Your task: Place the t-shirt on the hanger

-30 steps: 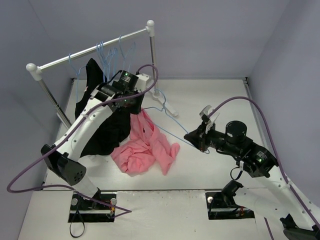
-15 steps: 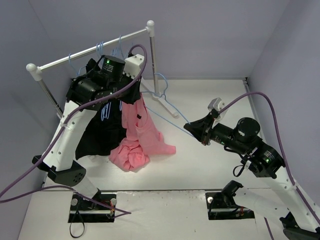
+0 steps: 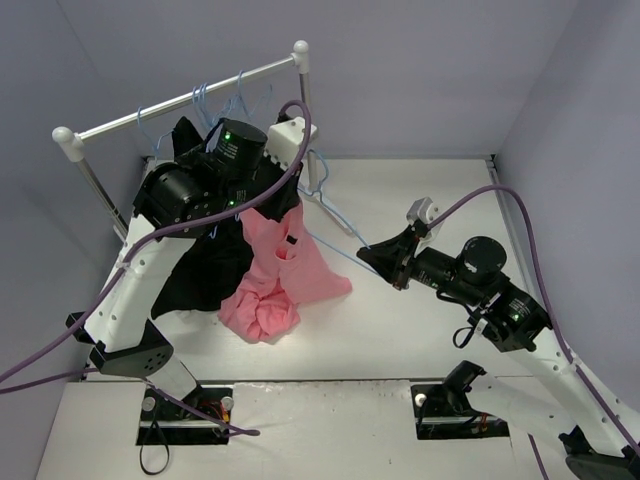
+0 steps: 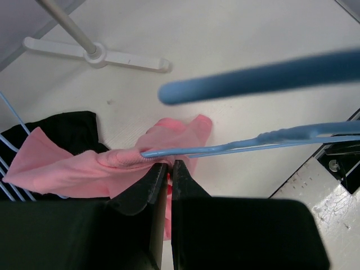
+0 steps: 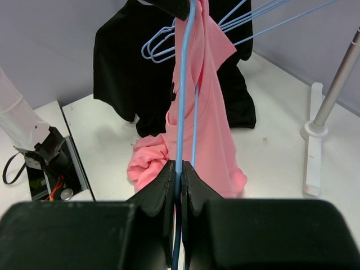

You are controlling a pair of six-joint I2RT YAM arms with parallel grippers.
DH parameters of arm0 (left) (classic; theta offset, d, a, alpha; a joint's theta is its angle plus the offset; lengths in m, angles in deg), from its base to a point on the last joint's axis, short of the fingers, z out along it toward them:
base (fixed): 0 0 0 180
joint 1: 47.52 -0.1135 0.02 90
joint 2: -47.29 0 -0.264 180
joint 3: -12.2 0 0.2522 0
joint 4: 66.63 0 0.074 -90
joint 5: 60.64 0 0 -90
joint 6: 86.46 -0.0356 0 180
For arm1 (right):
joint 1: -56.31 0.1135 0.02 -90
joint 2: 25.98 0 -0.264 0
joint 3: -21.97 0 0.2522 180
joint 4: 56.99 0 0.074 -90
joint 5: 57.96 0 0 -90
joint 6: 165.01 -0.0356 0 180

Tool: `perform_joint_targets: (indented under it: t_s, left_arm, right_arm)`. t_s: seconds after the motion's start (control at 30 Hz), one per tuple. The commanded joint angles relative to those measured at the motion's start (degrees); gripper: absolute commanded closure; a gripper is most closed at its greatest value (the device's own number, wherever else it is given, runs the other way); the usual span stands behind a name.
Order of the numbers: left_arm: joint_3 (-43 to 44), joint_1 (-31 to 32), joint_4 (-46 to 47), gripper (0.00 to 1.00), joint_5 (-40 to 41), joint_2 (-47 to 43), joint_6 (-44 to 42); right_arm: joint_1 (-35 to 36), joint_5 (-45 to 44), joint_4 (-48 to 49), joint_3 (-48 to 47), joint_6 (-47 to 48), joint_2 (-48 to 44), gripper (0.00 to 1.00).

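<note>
Top external: fixed, high behind the 2 arm bases, looking down and forward over the whole table [image 3: 420, 200]; bases at the bottom edge, clothes rack [image 3: 180, 100] at upper left.
Left wrist: close behind the left gripper [image 4: 169, 164] at lower centre, looking steeply down on the table; rack foot [image 4: 101, 55] at upper left.
Right wrist: close behind the right gripper [image 5: 179, 164] at bottom centre, looking roughly level across the table.
Shared: all 3 views hold the t-shirt [image 3: 290, 265], hanger [image 3: 338, 250] and black garment [image 3: 195, 275].
</note>
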Motion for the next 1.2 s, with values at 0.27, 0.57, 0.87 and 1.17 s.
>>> perform_joint_targets:
  t_s: [0.27,0.57,0.87,1.17]
  left_arm:
    - [11.33,1.86,1.93,1.00,1.52,1.18,-3.04]
    - [16.02,7.90,2.19,1.00,1.62,4.03,-8.28]
    - [21.96,11.94,2.61,1.00,2.42,6.14,-11.50]
    - [19.54,16.14,4.73,1.00,0.96,5.80,-14.08]
  right_arm:
    - [0.36,3.18,10.73,0.60,-1.92,-3.73,1.00]
    - [0.34,2.02,12.63,-1.09,-1.49,-2.54,1.00]
    - [0.34,1.05,14.49,1.12,-0.42,-3.43,1.00]
    - [0.34,-0.79,17.84,4.36,-0.93,-4.56,1.00]
